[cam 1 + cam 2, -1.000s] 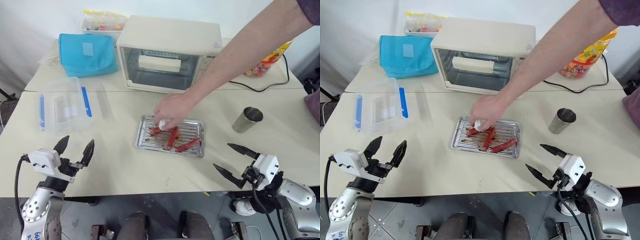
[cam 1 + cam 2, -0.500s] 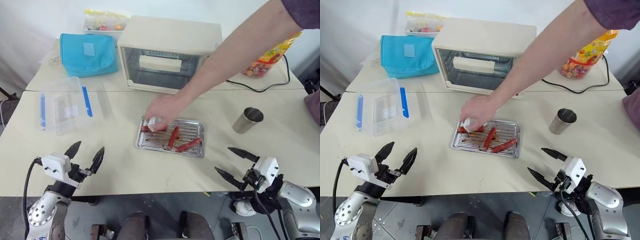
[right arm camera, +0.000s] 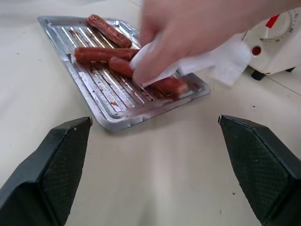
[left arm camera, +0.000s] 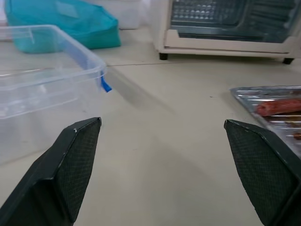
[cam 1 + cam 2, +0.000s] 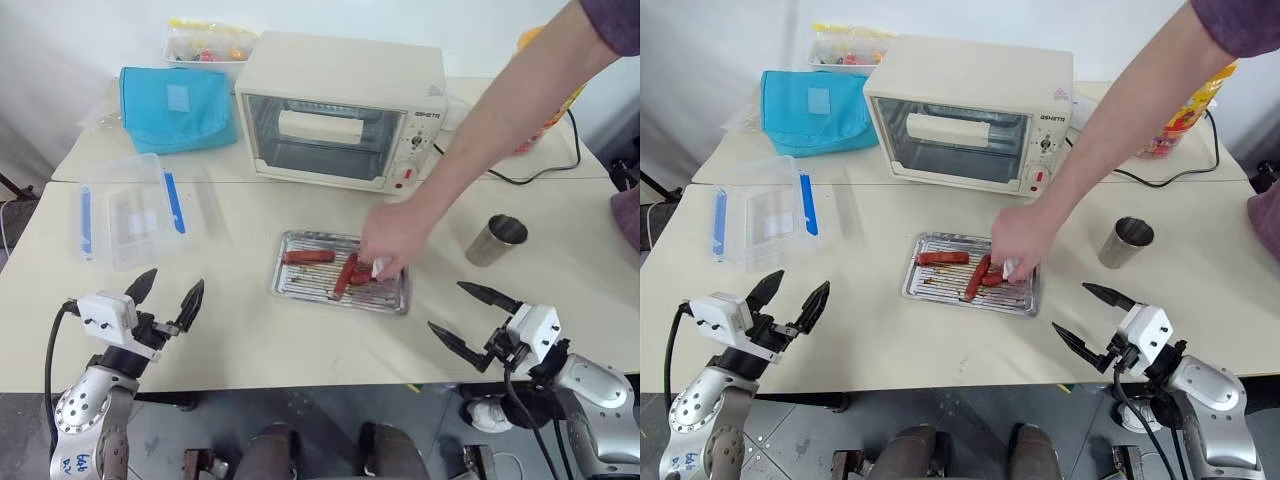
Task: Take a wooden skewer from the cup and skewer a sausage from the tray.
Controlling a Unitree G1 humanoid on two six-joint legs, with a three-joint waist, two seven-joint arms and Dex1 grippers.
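Note:
The silver tray [image 5: 296, 288] lies mid-table with a few reddish sausages on it: one sausage [image 5: 308, 257] lies alone near its far left side, and others [image 3: 101, 53] are bunched at its right end. A person's hand [image 5: 392, 240] holding a white tissue [image 3: 225, 61] rests on those right-hand sausages. The steel cup [image 5: 495, 240] stands to the right of the tray; the wooden skewer is out of view. My left gripper [image 5: 173, 283] hovers open at the table's front left, my right gripper [image 5: 447, 308] open at the front right, both empty.
A cream toaster oven [image 5: 340, 105] stands behind the tray. A clear plastic box with blue clips [image 5: 130, 208] sits at the left, a blue bag [image 5: 175, 108] behind it. The person's arm [image 5: 500, 110] crosses from the back right. A black cable [image 5: 520, 178] runs behind the cup.
The person's hand with the tissue has moved from the tray's left end to its right end, leaving one sausage at the left. Both grippers stay open with only slight shifts.

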